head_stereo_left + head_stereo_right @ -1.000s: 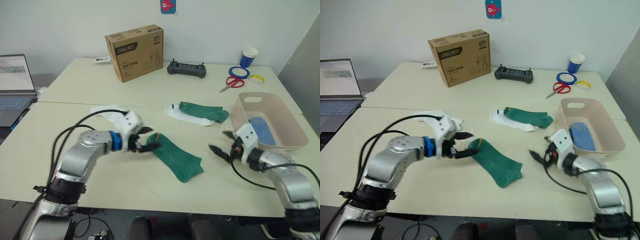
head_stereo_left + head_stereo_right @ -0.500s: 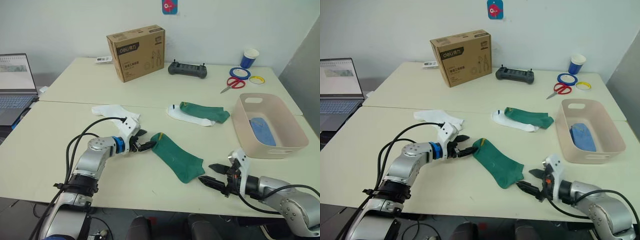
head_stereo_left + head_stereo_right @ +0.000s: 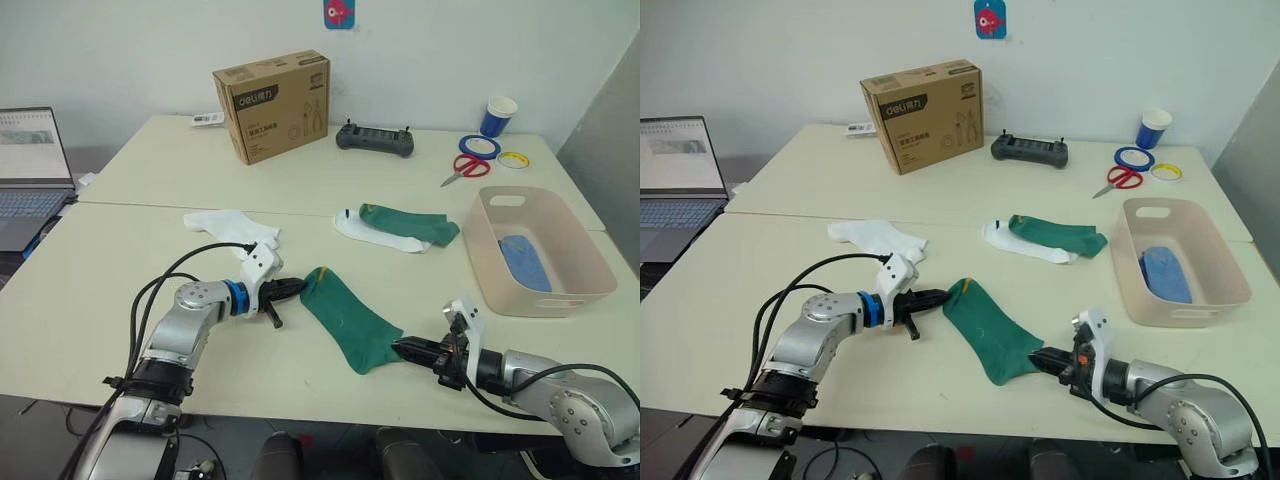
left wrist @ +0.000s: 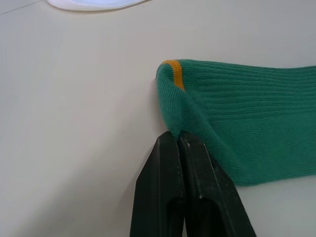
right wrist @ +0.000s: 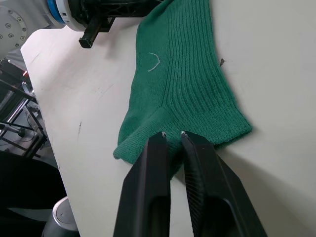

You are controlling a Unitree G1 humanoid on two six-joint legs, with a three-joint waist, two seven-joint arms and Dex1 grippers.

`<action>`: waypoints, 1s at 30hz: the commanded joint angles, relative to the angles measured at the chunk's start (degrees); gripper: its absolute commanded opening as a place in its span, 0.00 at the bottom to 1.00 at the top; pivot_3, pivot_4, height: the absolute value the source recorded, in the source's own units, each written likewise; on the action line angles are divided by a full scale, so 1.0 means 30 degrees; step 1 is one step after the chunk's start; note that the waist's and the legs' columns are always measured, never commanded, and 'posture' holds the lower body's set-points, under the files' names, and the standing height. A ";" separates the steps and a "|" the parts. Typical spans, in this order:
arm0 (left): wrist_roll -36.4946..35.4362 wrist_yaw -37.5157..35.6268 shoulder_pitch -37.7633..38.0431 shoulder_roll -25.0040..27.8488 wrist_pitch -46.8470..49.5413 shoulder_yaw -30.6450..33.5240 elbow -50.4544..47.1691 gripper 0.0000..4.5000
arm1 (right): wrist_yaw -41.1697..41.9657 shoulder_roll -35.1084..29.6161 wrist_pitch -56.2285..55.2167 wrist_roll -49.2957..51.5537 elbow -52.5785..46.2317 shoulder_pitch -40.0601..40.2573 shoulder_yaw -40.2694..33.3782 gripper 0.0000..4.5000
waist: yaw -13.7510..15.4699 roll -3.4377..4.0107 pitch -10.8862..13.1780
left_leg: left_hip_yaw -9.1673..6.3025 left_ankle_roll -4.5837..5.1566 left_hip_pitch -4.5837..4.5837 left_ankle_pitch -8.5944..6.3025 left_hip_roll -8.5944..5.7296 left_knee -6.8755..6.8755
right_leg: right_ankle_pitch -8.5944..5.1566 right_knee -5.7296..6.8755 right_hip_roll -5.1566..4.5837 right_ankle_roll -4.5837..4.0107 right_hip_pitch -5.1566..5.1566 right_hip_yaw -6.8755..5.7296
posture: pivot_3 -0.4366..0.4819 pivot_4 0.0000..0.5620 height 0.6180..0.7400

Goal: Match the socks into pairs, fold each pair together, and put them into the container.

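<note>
Green sock (image 3: 345, 322) flat on table's (image 3: 90, 260) near edge. Left gripper (image 4: 178, 139) pinched on one end, right gripper (image 5: 172, 134) nipping the other. Thin bites: cloth may slip free on lifting, or sag and fold crooked.

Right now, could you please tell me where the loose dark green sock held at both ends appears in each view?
Left eye: dark green sock, bottom centre.
Right eye, bottom centre.
Left wrist, at the fingertips.
Right wrist, beyond the fingertips.
Shared landmark, except in right wrist: the sock's yellow stripe.
</note>
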 commanded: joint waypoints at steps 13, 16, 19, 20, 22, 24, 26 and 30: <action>-0.6125 0.4728 0.7442 0.0429 1.2531 0.3521 -1.4499 0.00 | 0.6792 -0.4801 -0.3085 -0.1681 0.5422 -0.4345 0.1488 0.01 | -0.0191 -0.0024 0.0015 | 0.0004 0.0000 0.0007 0.0000 -0.0013 0.0005 | 0.0002 -0.0009 -0.0031 0.0008 0.0006 -0.0009 | 0.48 0.27 1.00; -0.7362 0.6075 0.7844 -0.0270 1.4415 0.4616 -1.5498 0.00 | 0.7533 -0.4934 -0.3568 -0.2380 0.6611 -0.5284 0.2213 0.01 | -0.0186 -0.0034 0.0020 | -0.0008 0.0000 0.0009 0.0001 -0.0014 0.0007 | 0.0003 -0.0007 -0.0032 0.0008 0.0008 -0.0022 | 0.48 0.27 1.00; -0.7678 0.6598 0.8536 0.0181 1.4874 0.5462 -1.6166 0.00 | 0.8260 -0.4770 -0.4669 -0.3598 0.8647 -0.6716 0.3036 0.01 | -0.0184 -0.0041 0.0025 | -0.0004 -0.0001 0.0009 0.0000 -0.0017 0.0012 | 0.0003 -0.0009 -0.0029 0.0007 0.0006 -0.0016 | 0.48 0.27 1.00; -0.7591 0.6819 0.8591 0.0236 1.4697 0.5610 -1.6125 0.00 | 0.8428 -0.4697 -0.4872 -0.3807 0.9015 -0.6964 0.3202 0.01 | -0.0181 -0.0042 0.0026 | 0.0003 -0.0001 0.0010 0.0000 -0.0024 0.0010 | 0.0003 -0.0011 -0.0037 0.0007 0.0006 -0.0009 | 0.48 0.27 1.00; -0.7061 0.6925 0.8681 0.0614 1.3943 0.5448 -1.5534 0.00 | 0.8840 -0.4586 -0.5103 -0.4084 0.9417 -0.7125 0.3509 0.01 | -0.0174 -0.0044 0.0026 | 0.0005 -0.0001 0.0009 0.0000 -0.0025 0.0011 | 0.0003 -0.0019 -0.0039 0.0007 0.0005 -0.0010 | 0.48 0.27 1.00; -0.6605 0.6658 0.8920 0.1265 1.3317 0.5274 -1.4754 0.00 | 0.9042 -0.4449 -0.5408 -0.4470 0.9691 -0.7085 0.3743 0.01 | -0.0171 -0.0043 0.0025 | -0.0003 -0.0001 0.0009 0.0000 -0.0022 0.0006 | 0.0002 -0.0019 -0.0035 0.0004 0.0005 -0.0018 | 0.48 0.27 1.00; -0.7000 0.6442 0.9020 0.1433 1.3250 0.5368 -1.4567 0.00 | 0.9230 -0.4464 -0.5507 -0.4600 0.9798 -0.7073 0.3779 0.01 | -0.0171 -0.0040 0.0026 | -0.0006 -0.0001 0.0010 0.0000 -0.0022 0.0001 | 0.0000 -0.0017 -0.0030 -0.0001 -0.0001 -0.0018 | 0.48 0.27 1.00; -0.7961 0.6096 0.9086 0.1467 1.3431 0.5408 -1.4739 0.00 | 0.9614 -0.4536 -0.5454 -0.4678 0.9835 -0.7111 0.3646 0.01 | -0.0172 -0.0044 0.0028 | 0.0020 -0.0002 0.0006 0.0000 -0.0029 0.0008 | 0.0001 -0.0028 -0.0058 0.0001 0.0003 -0.0009 | 0.48 0.27 1.00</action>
